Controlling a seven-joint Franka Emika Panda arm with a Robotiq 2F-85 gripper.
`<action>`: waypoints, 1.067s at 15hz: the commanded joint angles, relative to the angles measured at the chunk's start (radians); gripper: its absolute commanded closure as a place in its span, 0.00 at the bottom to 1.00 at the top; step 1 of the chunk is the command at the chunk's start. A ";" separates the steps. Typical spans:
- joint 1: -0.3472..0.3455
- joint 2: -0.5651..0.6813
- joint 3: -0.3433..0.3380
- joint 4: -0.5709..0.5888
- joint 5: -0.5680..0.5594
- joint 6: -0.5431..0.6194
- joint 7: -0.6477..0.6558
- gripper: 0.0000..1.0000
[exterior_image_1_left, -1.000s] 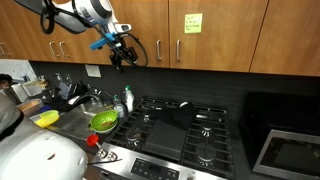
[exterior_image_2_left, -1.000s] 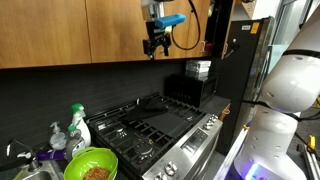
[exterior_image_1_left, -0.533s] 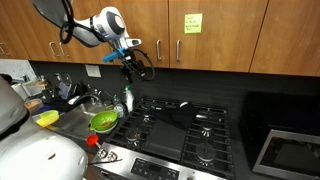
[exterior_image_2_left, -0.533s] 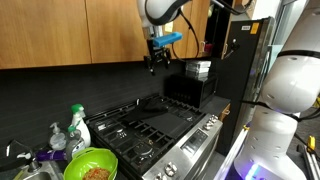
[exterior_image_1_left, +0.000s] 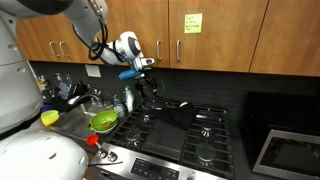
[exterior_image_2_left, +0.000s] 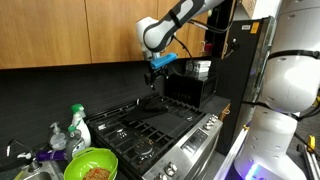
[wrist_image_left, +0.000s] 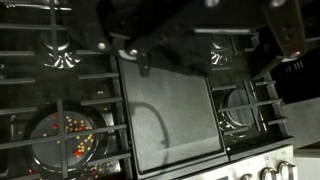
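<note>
My gripper (exterior_image_1_left: 148, 82) hangs in the air above the black gas stove (exterior_image_1_left: 180, 125), below the wooden cabinets; it also shows in an exterior view (exterior_image_2_left: 152, 80). It holds nothing. In the wrist view its two dark fingers stand wide apart at the top edge (wrist_image_left: 210, 50), looking straight down on the flat black griddle plate (wrist_image_left: 165, 110) in the middle of the stove. The gripper is well clear of the grates, nearest the back left part of the cooktop.
A green bowl (exterior_image_1_left: 104, 121) with food stands left of the stove, also in an exterior view (exterior_image_2_left: 90, 165). Spray and soap bottles (exterior_image_2_left: 77, 125) stand behind it. A burner (wrist_image_left: 68, 135) holds small coloured bits. A black appliance (exterior_image_2_left: 190, 85) stands beyond the stove. Cabinets (exterior_image_1_left: 200, 30) hang overhead.
The arm has come down from cabinet height and moved toward the stove's middle. The gripper is now lower and closer to the cooktop, still empty.
</note>
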 joint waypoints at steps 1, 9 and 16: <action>0.020 0.083 -0.053 0.019 0.003 0.016 0.016 0.00; 0.038 0.091 -0.088 -0.028 0.019 0.029 -0.003 0.00; 0.049 0.021 -0.093 -0.161 -0.004 0.105 0.048 0.00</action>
